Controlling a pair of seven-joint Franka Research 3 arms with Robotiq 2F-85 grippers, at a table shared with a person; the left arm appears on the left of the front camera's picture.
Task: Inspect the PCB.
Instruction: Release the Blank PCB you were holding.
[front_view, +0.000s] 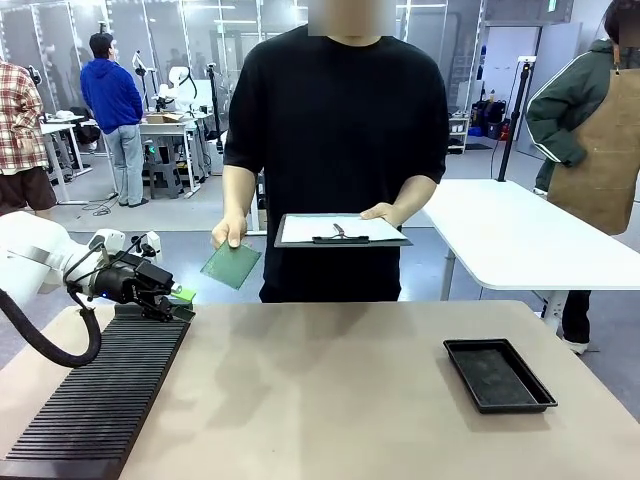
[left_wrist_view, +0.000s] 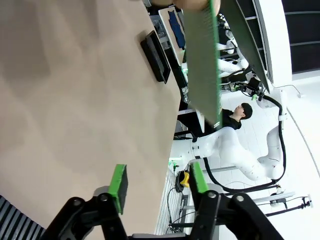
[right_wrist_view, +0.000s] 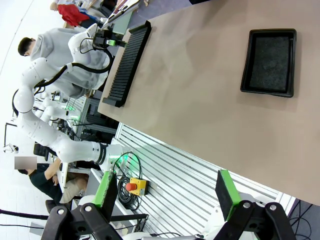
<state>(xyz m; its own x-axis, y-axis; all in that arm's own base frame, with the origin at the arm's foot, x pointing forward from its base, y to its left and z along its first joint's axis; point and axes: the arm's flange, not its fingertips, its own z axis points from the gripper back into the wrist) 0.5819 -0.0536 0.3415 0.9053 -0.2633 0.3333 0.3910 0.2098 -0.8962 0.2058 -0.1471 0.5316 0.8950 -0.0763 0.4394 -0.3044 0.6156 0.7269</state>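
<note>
PCB (front_view: 231, 265) is off the bench (front_view: 330, 400), tilted, pinched at its upper edge by the person's hand (front_view: 229, 233) at the far side, left of centre. The person's other hand (front_view: 385, 212) carries a grey clipboard (front_view: 342, 230) with paper, held level, near the board.

The robot's left hand (front_view: 181, 296) is open, green pads apart, nothing between them. It sits low over the far end of the black slotted rack (front_view: 100, 390). Its wrist view shows the board nearly edge-on, ahead of the fingers.

The robot's right hand (right_wrist_view: 165, 192) is open, holding nothing, back from the bench's edge.

A black tray (front_view: 498, 374) lies on the bench's right side, well apart from the board.
</note>
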